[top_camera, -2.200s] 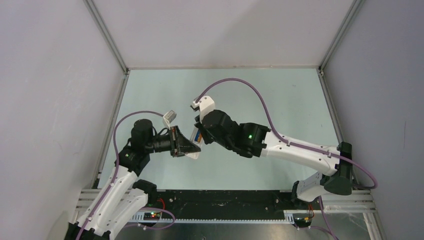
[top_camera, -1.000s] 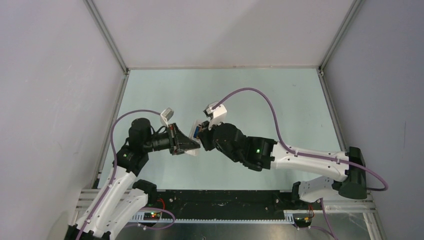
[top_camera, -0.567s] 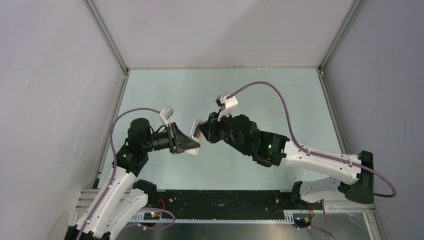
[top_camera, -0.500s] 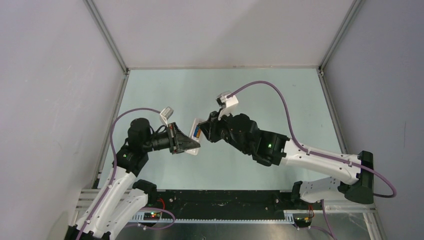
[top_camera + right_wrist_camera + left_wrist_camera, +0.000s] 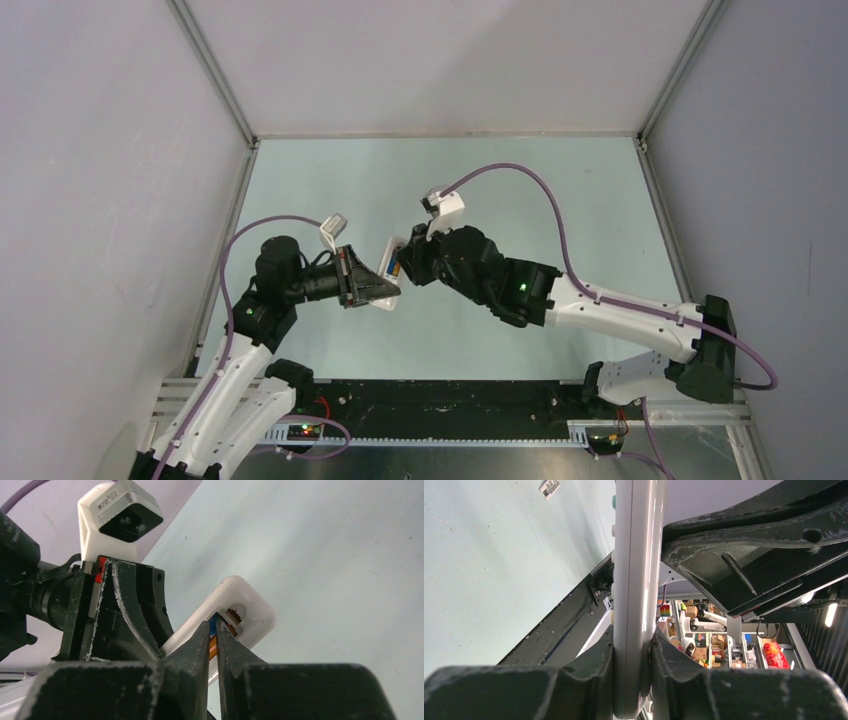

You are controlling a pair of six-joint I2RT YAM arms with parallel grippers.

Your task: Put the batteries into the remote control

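Note:
My left gripper [image 5: 383, 291] is shut on the white remote control [image 5: 393, 250] and holds it off the table. In the left wrist view the remote control [image 5: 636, 580] stands edge-on between the pads, at the left gripper [image 5: 633, 650]. The right gripper [image 5: 213, 628] is shut to a thin slit, its tips at the open battery bay of the remote control [image 5: 250, 607]. A blue battery [image 5: 213, 622] and an orange battery [image 5: 213, 647] show through that slit, lying in the bay. From above, the right gripper [image 5: 406, 266] meets the remote from the right.
The pale green table [image 5: 560, 200] is walled by grey panels on three sides. A black rail [image 5: 440, 395] carries both arm bases at the near edge. A purple cable [image 5: 520, 185] arcs over the right arm. A small white tag [image 5: 549, 487] lies on the table.
The right arm's wrist and elbow swung out to the right and have come partly back left. Its tips stayed at the remote. The left arm has held still.

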